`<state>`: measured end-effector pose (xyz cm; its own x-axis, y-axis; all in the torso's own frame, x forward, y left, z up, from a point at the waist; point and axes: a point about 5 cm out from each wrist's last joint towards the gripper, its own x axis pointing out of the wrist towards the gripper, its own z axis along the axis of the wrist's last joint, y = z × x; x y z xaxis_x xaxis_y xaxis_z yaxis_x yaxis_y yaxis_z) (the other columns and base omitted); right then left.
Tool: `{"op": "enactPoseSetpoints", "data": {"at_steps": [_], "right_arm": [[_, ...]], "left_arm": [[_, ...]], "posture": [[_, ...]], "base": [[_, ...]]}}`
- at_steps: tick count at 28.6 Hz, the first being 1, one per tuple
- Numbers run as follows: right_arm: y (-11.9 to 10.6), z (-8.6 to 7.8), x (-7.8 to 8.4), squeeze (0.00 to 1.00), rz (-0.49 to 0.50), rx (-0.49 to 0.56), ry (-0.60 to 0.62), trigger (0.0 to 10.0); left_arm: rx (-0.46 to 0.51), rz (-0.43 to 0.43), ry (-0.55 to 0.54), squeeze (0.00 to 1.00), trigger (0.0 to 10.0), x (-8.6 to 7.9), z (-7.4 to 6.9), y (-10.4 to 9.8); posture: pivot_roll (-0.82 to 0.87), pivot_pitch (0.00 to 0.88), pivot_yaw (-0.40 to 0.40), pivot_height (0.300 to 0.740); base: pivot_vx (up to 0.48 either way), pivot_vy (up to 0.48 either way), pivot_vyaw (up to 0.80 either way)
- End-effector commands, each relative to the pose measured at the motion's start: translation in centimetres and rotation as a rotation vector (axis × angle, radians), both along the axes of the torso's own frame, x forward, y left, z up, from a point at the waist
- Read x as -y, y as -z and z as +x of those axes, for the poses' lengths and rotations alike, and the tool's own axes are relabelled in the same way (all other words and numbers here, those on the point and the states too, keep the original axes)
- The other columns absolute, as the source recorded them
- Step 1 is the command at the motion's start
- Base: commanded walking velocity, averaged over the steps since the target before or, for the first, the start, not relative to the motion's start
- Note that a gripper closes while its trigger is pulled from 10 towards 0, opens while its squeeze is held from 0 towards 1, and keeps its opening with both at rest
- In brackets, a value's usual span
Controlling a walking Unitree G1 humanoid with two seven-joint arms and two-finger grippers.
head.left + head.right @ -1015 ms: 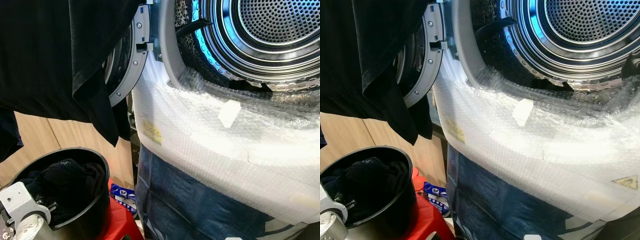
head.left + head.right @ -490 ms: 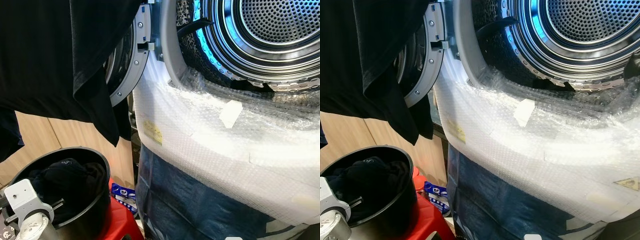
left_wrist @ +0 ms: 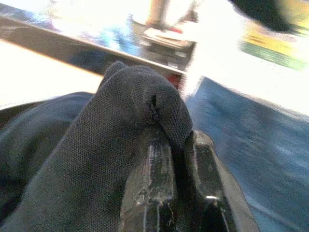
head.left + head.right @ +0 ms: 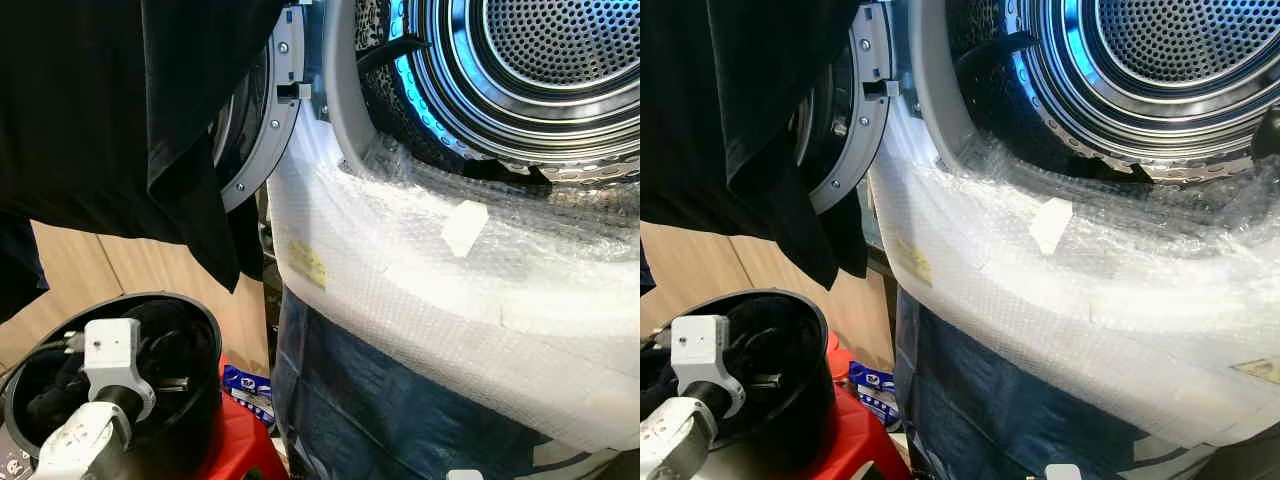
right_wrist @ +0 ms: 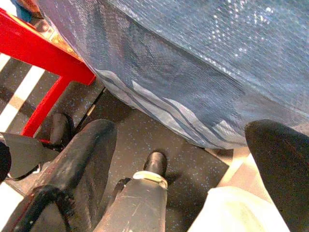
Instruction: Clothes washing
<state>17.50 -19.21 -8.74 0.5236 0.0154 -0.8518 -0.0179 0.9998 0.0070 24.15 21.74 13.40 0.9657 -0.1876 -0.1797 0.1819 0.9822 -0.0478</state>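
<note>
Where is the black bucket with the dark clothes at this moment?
In the left eye view the black bucket is at the lower left, on a red stool, beside the washing machine's bubble-wrapped front. The left gripper grips dark cloth over it.

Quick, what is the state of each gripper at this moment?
Left gripper: shut on dark cloth, above the black bucket.
Right gripper: open, holding nothing, pointing at the floor.

Bubble wrap (image 4: 420,270) covers the machine's front, with blue plastic sheeting (image 4: 380,410) beneath. A red stool (image 4: 855,440) stands on speckled floor (image 5: 188,159) beside wooden panelling (image 4: 90,270).
</note>
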Motion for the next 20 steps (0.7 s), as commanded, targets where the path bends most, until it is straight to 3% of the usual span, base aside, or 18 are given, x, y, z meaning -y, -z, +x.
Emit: {"op": "enactPoseSetpoints", "data": {"at_steps": [1,4,6,7,10,12,14,15,20], "right_arm": [[-0.2,0.5,-0.2,0.00,0.006,0.012,-0.005,10.0],[-0.2,0.6,-0.3,0.00,0.010,0.015,-0.003,10.0],[-0.3,0.7,-0.4,0.00,0.010,0.016,-0.003,10.0],[-0.3,0.8,-0.4,0.00,0.013,0.022,-0.001,10.0],[-0.4,1.0,-0.5,0.00,0.016,0.028,0.001,10.0],[-0.4,1.1,-0.5,0.00,0.016,0.029,0.001,10.0],[-0.5,1.1,-0.5,0.00,0.015,0.031,0.001,10.0],[-0.5,1.1,-0.5,0.00,0.015,0.031,0.001,10.0],[-0.5,1.3,-0.5,0.00,0.014,0.041,0.008,10.0]], "left_arm": [[-0.001,-0.008,0.229,0.00,0.0,2.4,0.0,-1.3],[-0.024,0.001,0.402,0.00,0.0,4.2,0.0,-1.9],[-0.033,-0.006,0.418,0.00,0.0,4.4,0.0,-2.0],[-0.041,-0.006,0.536,0.00,0.0,5.8,0.2,-2.3],[-0.030,0.010,0.674,0.00,0.0,7.4,0.5,-2.9],[-0.021,-0.001,0.717,0.00,0.0,8.2,0.8,-3.2],[0.010,-0.004,0.847,0.00,0.0,10.5,1.3,-4.0],[0.010,-0.004,0.847,0.00,0.0,10.5,1.3,-4.0],[0.061,-0.014,1.060,0.00,0.0,14.4,1.7,-5.3]], "posture": [[0.06,0.000,-0.013,0.740],[0.06,0.000,-0.010,0.740],[0.06,0.000,-0.010,0.740],[0.06,0.000,-0.004,0.740],[0.05,0.000,-0.002,0.740],[0.05,0.000,-0.002,0.740],[0.05,0.000,-0.003,0.740],[0.05,0.000,-0.003,0.740],[0.03,0.000,0.007,0.740]], "base": [[0.000,0.000,0.00],[0.000,0.000,0.00],[0.000,0.000,0.00],[0.000,0.000,0.00],[0.000,0.000,0.00],[0.000,0.000,0.00],[0.000,0.000,0.00],[0.000,0.000,0.00],[0.000,0.000,0.00]]}}
